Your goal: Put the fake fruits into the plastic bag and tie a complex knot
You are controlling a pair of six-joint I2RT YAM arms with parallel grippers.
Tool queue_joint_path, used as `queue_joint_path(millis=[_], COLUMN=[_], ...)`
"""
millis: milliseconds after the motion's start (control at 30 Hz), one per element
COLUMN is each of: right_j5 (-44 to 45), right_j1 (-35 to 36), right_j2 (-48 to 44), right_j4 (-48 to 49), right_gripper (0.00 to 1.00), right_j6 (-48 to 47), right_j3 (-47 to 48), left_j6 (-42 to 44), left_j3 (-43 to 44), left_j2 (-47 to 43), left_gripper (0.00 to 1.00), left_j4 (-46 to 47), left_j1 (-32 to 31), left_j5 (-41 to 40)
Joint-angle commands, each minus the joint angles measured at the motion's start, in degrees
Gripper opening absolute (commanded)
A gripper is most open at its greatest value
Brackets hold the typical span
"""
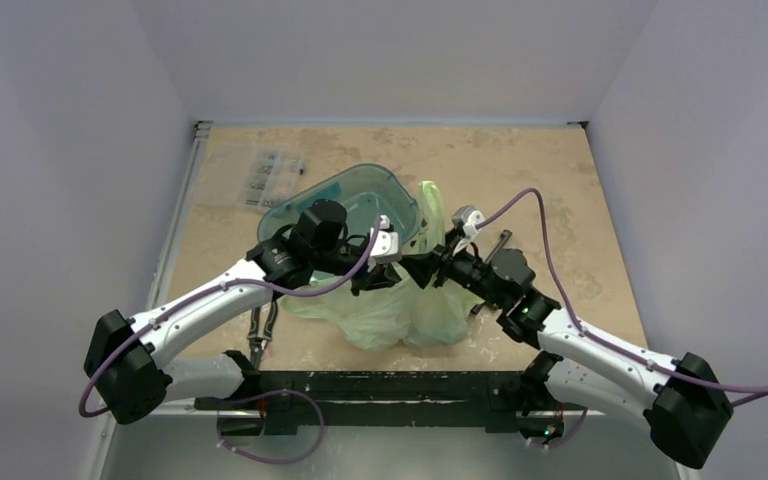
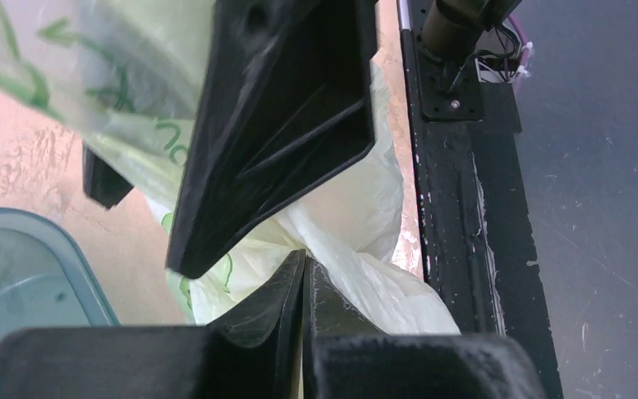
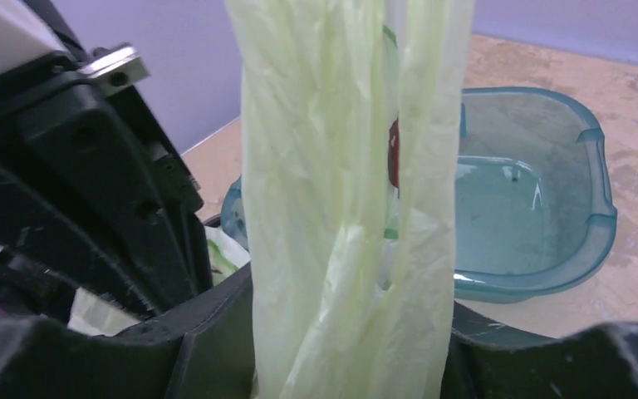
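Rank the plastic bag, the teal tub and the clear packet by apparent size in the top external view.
1. plastic bag
2. teal tub, partly hidden, so unsure
3. clear packet, plainly smallest

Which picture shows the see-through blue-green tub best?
The right wrist view: the tub is big and close there, with its rim and inside plain, though the plastic bag hides its left part. The top view shows it small, half behind the left arm. The left wrist view catches only one corner.
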Motion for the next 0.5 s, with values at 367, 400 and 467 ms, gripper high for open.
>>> queue_joint_path(millis=[367,400,467], right_j5=[7.14,6.73,6.6], right_j1=[-0.19,-0.25,-0.29], right_j2=[7.41,7.29,6.42], right_j4=[5.87,5.45,4.74], right_gripper=[0.0,0.0,0.0], right_j6=[2.62,1.84,-0.8], right_j3=[0.41,0.13,-0.46], left_j6=[8.1,8.45,7.13], left_j3=[-1.14,-0.31,2.26], left_j2=[-3.97,-4.24,-5.71], left_gripper=[0.0,0.0,0.25], left_j4=[0.92,-0.61,-5.57], left_j1=[-9.38,-9.27,-7.77], left_j5=[-5.02,-5.52,-4.85])
